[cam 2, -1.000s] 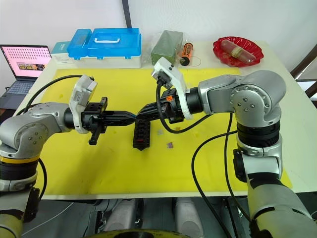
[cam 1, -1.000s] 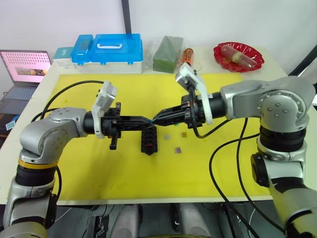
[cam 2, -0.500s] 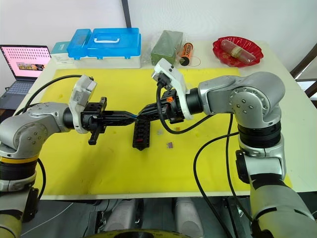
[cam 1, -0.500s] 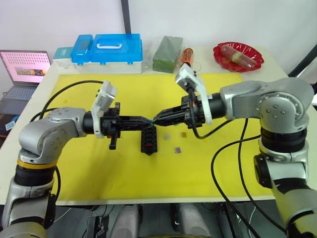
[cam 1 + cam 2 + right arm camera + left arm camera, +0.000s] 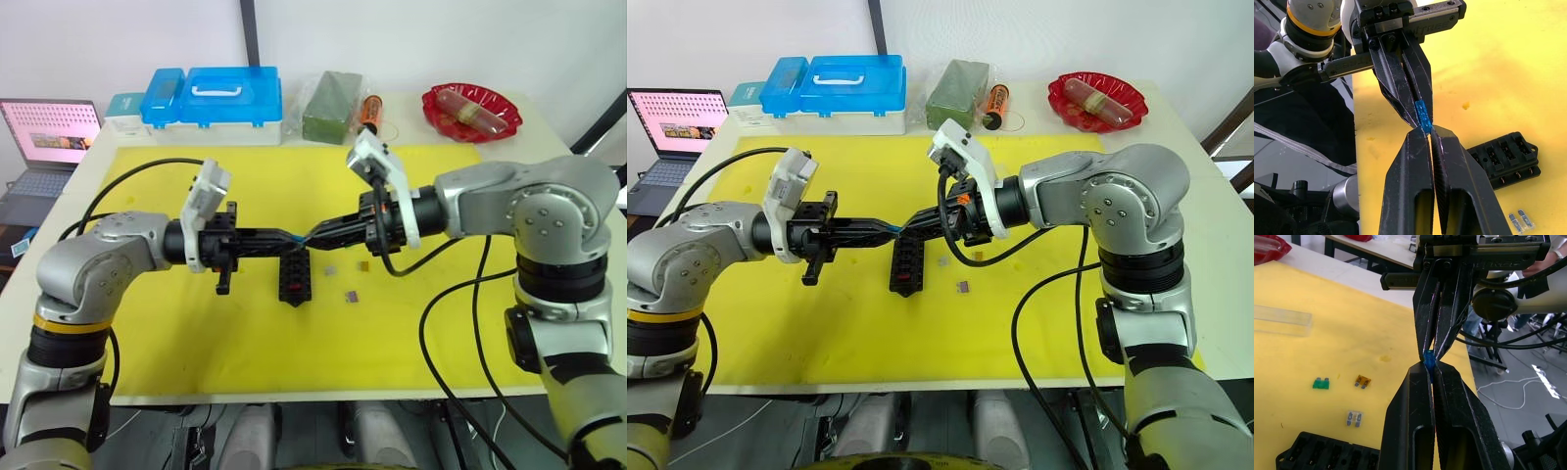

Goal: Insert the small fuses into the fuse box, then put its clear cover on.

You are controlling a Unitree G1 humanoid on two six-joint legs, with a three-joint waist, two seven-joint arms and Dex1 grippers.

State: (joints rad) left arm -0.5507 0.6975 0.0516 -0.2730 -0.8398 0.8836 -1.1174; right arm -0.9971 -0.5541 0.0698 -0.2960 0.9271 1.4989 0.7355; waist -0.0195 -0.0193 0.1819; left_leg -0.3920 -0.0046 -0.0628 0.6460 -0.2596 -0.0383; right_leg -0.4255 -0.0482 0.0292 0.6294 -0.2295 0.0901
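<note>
Over the yellow mat my left gripper (image 5: 298,238) and right gripper (image 5: 314,234) meet tip to tip. Both are pinched on one small teal-blue fuse (image 5: 1428,356), also seen as the fuse (image 5: 1422,115) from the right wrist. Just below the tips lies the black fuse box (image 5: 297,277) with its rows of slots. Loose fuses rest on the mat beside it: a green one (image 5: 1321,383), an orange one (image 5: 1362,380) and a grey one (image 5: 1354,418). The clear cover (image 5: 1281,319) lies flat on the mat further out.
At the back of the table stand a blue lidded case (image 5: 211,98), a green block in a clear bag (image 5: 333,106) and a red bowl (image 5: 470,110). A laptop (image 5: 44,147) sits off the table's left edge. Cables loop from both arms over the mat (image 5: 196,333).
</note>
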